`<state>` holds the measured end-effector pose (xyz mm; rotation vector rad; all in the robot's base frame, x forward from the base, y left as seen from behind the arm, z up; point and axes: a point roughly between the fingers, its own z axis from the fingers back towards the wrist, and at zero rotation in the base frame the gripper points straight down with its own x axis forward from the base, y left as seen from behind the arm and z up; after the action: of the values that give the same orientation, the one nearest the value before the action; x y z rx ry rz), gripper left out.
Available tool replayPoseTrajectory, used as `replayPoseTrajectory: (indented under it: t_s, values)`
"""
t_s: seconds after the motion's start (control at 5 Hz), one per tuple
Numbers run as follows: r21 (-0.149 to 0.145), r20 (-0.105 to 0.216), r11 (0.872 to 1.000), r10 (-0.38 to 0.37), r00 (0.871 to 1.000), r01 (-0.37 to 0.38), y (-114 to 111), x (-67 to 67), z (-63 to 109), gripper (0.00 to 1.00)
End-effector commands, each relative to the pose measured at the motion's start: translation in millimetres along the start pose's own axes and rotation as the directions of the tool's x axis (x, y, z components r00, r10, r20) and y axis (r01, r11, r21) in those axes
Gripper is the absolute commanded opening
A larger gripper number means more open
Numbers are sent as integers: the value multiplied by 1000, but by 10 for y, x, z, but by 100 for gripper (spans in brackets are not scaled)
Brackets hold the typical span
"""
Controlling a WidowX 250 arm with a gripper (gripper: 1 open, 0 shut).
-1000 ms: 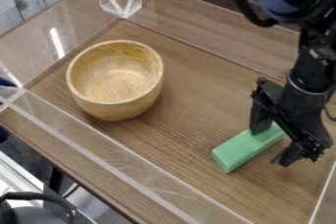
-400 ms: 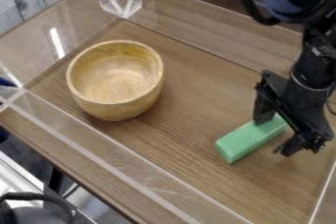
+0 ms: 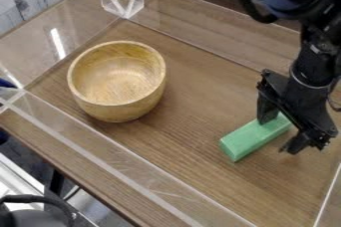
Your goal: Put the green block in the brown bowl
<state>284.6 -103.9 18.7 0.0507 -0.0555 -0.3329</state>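
Note:
The green block (image 3: 250, 140) lies flat on the wooden table at the lower right, its long side running diagonally. My gripper (image 3: 294, 130) points straight down over the block's far right end, open, with one dark finger over that end, the other off its near side and the tips close to the table. The fingers hide part of that end. The brown bowl (image 3: 118, 80) stands upright and empty at the left of the table, well apart from the block and the gripper.
Clear acrylic walls (image 3: 80, 151) fence the table along the front, left and back. A clear corner bracket (image 3: 120, 0) stands at the back. Open wood lies between the bowl and the block. The arm (image 3: 313, 42) rises at the right edge.
The block has shifted slightly toward the back. The gripper has stayed open and in about the same place over it.

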Motion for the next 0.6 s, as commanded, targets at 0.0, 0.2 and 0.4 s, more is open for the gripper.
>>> replayPoseTrajectory:
  t_s: [0.0, 0.2, 0.4]
  values:
    - [-34, -56, 999, 35, 998, -37, 114, -154, -105, 100]
    - [-61, -63, 997, 38, 997, -42, 175, -176, -101, 100]
    - [-45, -88, 999, -3, 996, -1, 227, -186, -103, 100]
